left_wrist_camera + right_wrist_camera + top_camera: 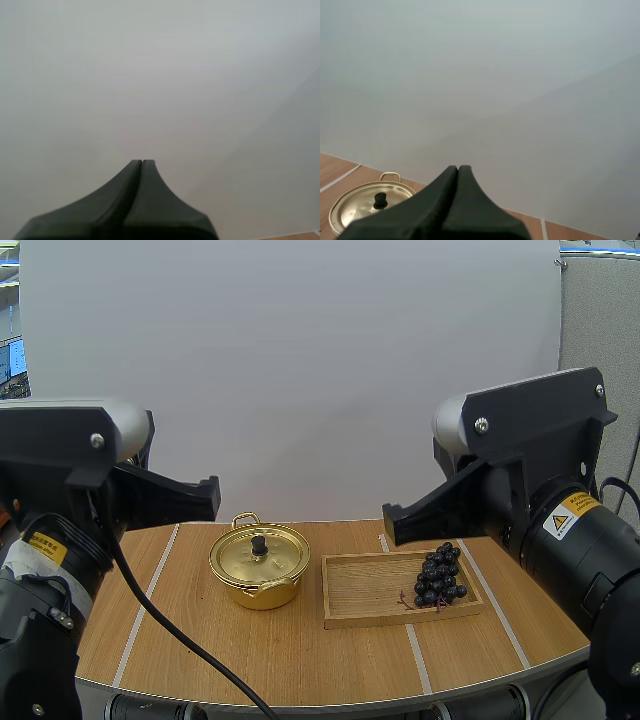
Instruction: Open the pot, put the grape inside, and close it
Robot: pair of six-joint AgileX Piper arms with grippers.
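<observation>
Wooden table (300, 660): round gold pot (262, 592) w/ lid (277, 558) on; dark grape bunch (440, 575) ready on wood tray (365, 590) beside pot. Left gripper (142, 162) & right gripper (458, 168) raised, pinched together, empty.

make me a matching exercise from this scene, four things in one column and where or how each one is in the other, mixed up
Things:
1 lid
2 bunch of grapes
3 wooden tray
4 left gripper

States:
A shut on nothing
B closing the pot
C lying at the tray's right end
D standing to the right of the pot

Pairs: 1-B; 2-C; 3-D; 4-A
</observation>
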